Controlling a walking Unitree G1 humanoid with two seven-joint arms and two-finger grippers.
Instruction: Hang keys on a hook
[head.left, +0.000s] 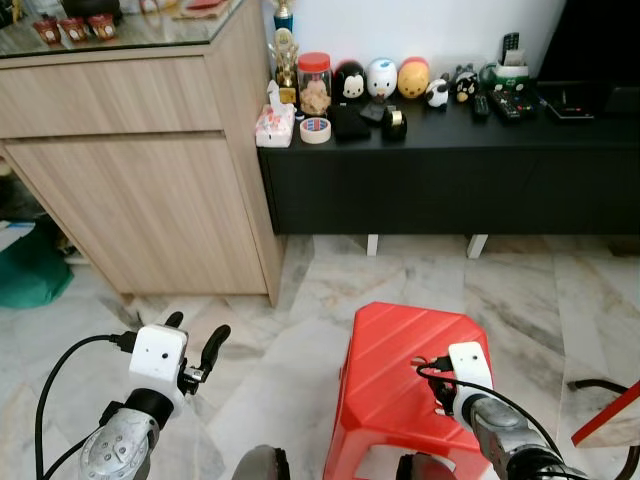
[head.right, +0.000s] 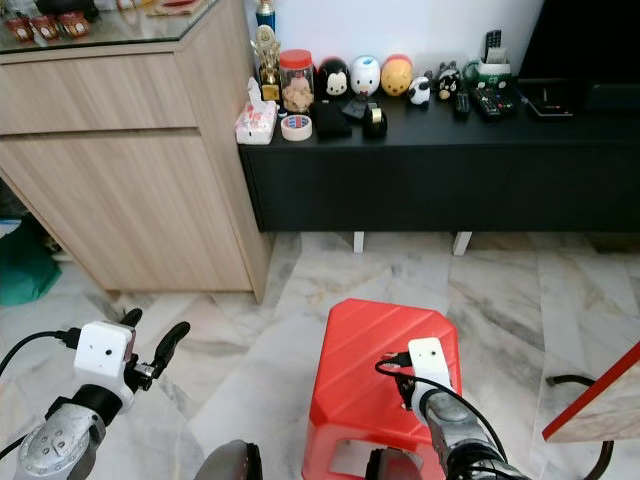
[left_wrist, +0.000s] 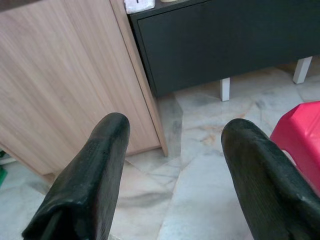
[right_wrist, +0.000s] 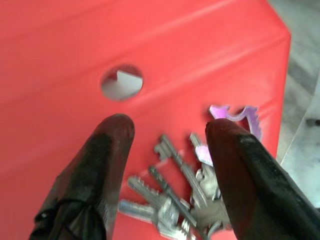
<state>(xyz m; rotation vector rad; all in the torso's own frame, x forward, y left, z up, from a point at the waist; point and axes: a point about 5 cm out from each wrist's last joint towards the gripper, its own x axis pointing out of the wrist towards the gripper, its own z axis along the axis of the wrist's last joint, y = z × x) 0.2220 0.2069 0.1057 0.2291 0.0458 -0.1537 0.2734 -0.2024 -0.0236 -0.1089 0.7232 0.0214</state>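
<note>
- While poised over the bunch of silver metal keys with a purple tag (right_wrist: 187, 192), still at the pick-up step: keys lying flat on the glossy red plastic stool (head.left: 400, 370), lower centre of the right wrist frame, not yet lifted.
- Right gripper (right_wrist: 170, 130) spread wide above the stool top, one black finger on each side of the bunch; nothing clamped between them, as far as can be judged.
- Purple tag (right_wrist: 240, 116) just beside the finger at lower right of that frame, partly hidden by it; round hole in the stool top (right_wrist: 121, 83) in the upper left of the frame, apart from the keys.
- Next, by judgement: lowering further so the fingers bracket the key ring, then closing firmly, since loose flat keys on smooth plastic could slide or fan out.
- After that, finding a hook; none to be made out among the light wooden cabinet (head.left: 140, 170) at upper left and the long black low sideboard (head.left: 450, 180) across the upper right of the head frames.
- In the head views, right arm bent at lower right, wrist camera housing over the stool's near half.
- Left gripper (head.left: 200, 338) held up at lower left over the pale marble floor (head.left: 300, 300), fingers parted and empty, pointing toward the cabinet's corner; idle.
</note>
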